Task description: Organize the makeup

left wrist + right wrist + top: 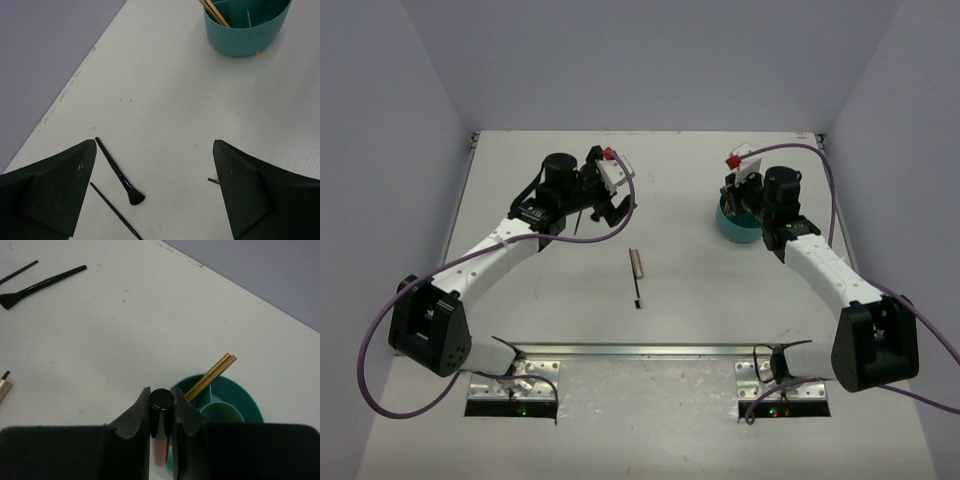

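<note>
**Right jaws pinch a tube over the teal cup; left jaws wide above two brushes**

A tube (161, 412) with a glossy black cap and a pinkish body stands between the fingers of the right gripper (161, 399). The jaws are narrow and press on it from both sides, with the cap end toward the wrist camera. Just below and behind the tube is the rim of a teal divided cup (250, 407). Whether the tube's lower end reaches into a compartment cannot be told. A gold stick (210, 375) leans inside the cup and pokes out over its rim.

On the other side, a black brush (120, 172) with a flared head lies flat on the white table (165, 100). It sits between the fingers of the left gripper (155, 145), nearer the left finger. A thin stick (115, 212), also black, lies just beside it and almost parallel. Those jaws stand wide apart and touch neither item.

A beige tube and a thin black brush lie side by side mid-table between the two arms, well apart from the cup.

From above, the left arm stretches diagonally forward and inward from its near-left base, with the wrist angled down at the table. The right arm reaches forward from the near-right base, with its wrist over the cup at the far right.
</note>
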Motion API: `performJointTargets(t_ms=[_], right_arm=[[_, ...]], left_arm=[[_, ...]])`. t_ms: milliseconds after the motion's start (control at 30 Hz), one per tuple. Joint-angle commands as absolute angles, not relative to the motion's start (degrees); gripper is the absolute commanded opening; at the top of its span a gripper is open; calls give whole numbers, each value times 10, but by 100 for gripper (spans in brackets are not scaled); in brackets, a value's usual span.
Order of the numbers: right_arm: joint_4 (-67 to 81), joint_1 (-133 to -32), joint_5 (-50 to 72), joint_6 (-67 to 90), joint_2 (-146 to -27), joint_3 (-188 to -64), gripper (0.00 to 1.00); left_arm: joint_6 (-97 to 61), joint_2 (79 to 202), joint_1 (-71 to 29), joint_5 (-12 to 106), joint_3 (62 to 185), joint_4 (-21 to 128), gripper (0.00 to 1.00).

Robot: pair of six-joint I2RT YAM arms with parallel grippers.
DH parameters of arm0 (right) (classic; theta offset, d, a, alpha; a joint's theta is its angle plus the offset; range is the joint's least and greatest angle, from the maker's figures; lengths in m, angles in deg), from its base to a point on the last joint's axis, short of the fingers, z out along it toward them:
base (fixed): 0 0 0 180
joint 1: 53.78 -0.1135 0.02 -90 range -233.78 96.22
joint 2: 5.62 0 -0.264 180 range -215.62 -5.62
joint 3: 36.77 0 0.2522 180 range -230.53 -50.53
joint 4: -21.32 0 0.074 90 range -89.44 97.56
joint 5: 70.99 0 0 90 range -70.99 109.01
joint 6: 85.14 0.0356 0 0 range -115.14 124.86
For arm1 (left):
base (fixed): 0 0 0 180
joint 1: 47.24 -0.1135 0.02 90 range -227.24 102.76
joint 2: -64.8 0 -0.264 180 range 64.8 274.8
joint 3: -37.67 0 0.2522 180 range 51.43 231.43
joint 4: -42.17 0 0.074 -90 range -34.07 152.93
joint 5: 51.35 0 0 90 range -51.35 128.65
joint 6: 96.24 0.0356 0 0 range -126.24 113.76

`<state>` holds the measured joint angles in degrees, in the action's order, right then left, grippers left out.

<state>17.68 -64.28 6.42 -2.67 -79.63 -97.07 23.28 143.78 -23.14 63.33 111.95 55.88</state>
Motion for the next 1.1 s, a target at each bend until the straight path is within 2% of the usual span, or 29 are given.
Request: performJointTargets(t_ms=[0, 300, 700, 867, 1067], right_arm=[[261, -639, 55, -64, -811, -968, 0], [327, -609, 34, -115, -847, -920, 0], [368, -588, 3, -81, -862, -889, 0], [383, -588, 15, -69, -876, -874, 27], [403, -586, 47, -64, -869, -864, 34]], left_arm=[[228, 1419, -227, 617, 1117, 549, 100], [234, 1412, -234, 604, 1110, 558, 100], [251, 1423, -239, 592, 1124, 556, 100], [254, 1425, -240, 582, 1130, 557, 100], [258, 1425, -246, 576, 1133, 558, 100]])
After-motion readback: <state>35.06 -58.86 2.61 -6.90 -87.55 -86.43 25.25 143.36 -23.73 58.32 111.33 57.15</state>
